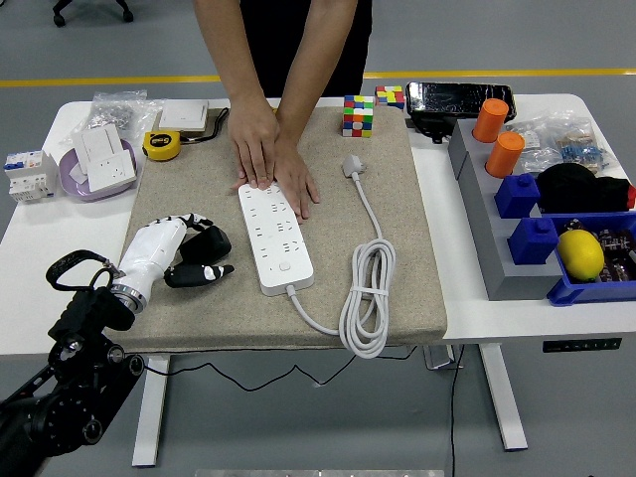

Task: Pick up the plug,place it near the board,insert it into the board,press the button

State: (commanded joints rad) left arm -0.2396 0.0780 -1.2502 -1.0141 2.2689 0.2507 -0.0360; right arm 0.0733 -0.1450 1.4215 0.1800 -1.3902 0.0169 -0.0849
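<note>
Black plug (206,241) lies left of the white board (275,237) (flat, lengthwise on the mat)

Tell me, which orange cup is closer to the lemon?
The front orange cup, sitting lower in the picture, is closer to the lemon; the other orange cup stands behind it.
</note>
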